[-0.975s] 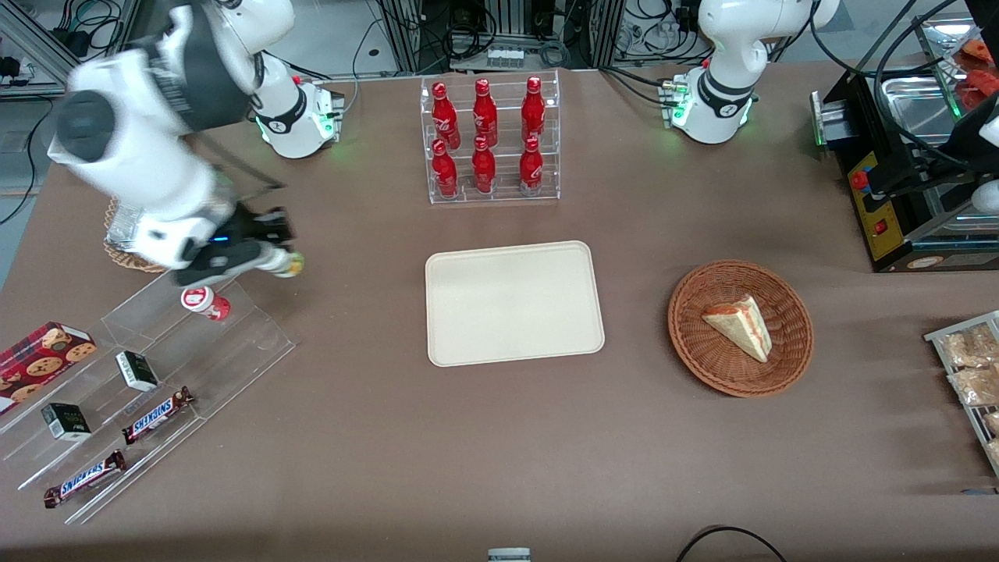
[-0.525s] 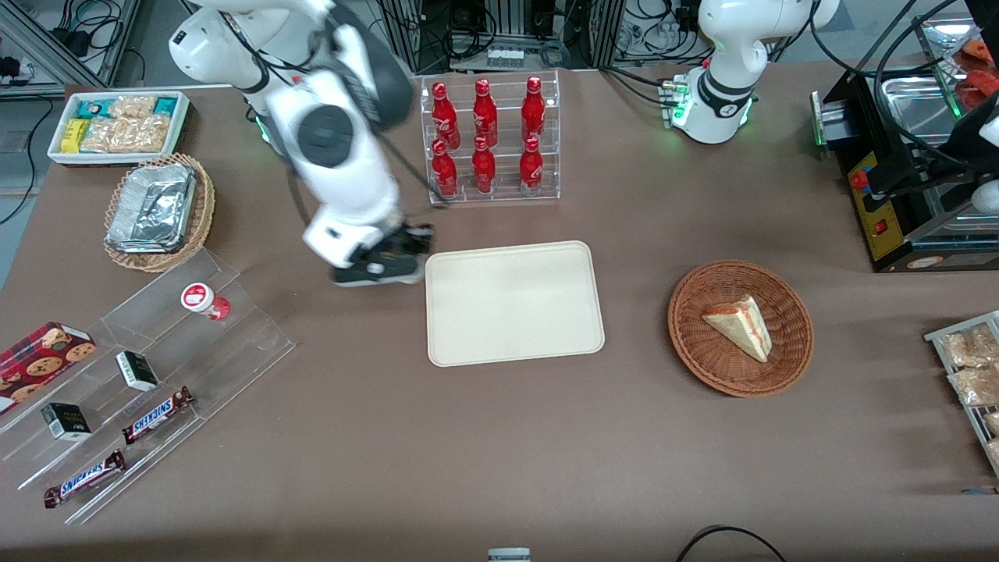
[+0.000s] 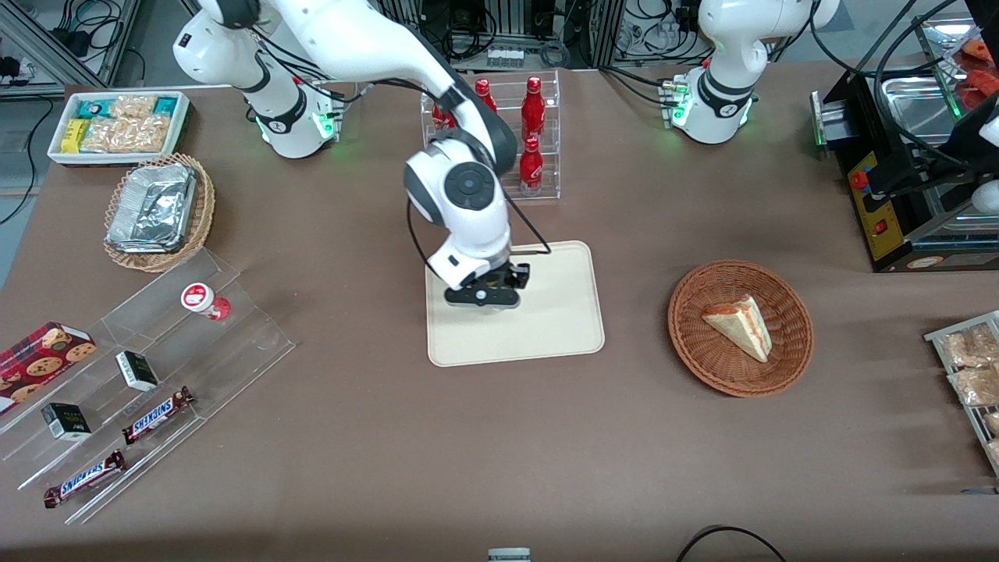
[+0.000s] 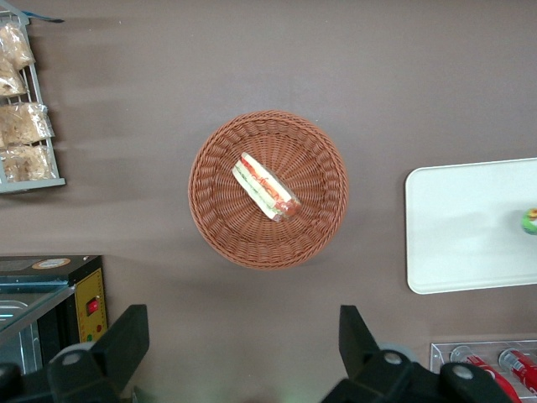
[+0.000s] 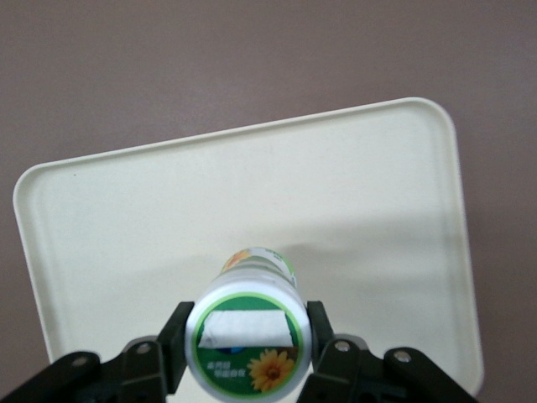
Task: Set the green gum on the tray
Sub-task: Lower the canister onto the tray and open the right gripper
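My right gripper [image 3: 485, 300] hangs over the cream-beige tray [image 3: 562, 328], above the part of it nearer the working arm's end. In the right wrist view the gripper [image 5: 248, 340] is shut on the green gum [image 5: 248, 337], a small white bottle with a green-rimmed lid and a sunflower on top. A black finger [image 5: 178, 334] presses each side of the lid. The tray [image 5: 377, 193] lies below the bottle. In the front view the gum is hidden under the gripper. In the left wrist view the gum [image 4: 530, 221] shows as a small green spot above the tray [image 4: 461, 227].
A red-lidded bottle [image 3: 204, 301] lies on a clear stepped rack [image 3: 234, 343] with candy bars at the working arm's end. A rack of red bottles [image 3: 533, 140] stands farther from the camera than the tray. A wicker basket [image 3: 788, 367] with a sandwich lies toward the parked arm.
My gripper has carried the green gum from the clear rack at the working arm's end across the table to above the tray.
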`<state>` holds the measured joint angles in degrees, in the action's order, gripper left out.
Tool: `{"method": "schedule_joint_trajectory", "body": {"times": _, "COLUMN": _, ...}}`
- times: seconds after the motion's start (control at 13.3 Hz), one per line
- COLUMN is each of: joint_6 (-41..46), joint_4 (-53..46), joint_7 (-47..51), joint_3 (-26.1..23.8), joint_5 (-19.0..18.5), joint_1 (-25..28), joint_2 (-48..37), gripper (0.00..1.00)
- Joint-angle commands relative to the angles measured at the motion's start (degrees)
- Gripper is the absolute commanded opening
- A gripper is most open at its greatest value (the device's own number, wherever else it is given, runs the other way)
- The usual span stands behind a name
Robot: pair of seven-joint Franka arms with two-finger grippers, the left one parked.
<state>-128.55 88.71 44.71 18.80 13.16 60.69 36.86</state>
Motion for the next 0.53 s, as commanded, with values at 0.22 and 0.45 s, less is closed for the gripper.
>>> {"method": "schedule_joint_trajectory", "body": {"times": 0.22, "joint_6": -2.7, "joint_4": -2.3, "joint_7": 0.9, "joint_3": 0.9, "joint_5": 2.0, "joint_1": 1.7, "joint_2": 5.1, "gripper": 0.00}}
{"method": "schedule_joint_trajectory", "body": {"times": 0.45, "joint_6": -3.1, "joint_4": -2.1, "joint_7": 0.9, "joint_3": 0.6, "joint_5": 2.0, "joint_1": 2.6, "joint_2": 5.6, "gripper": 0.00}}
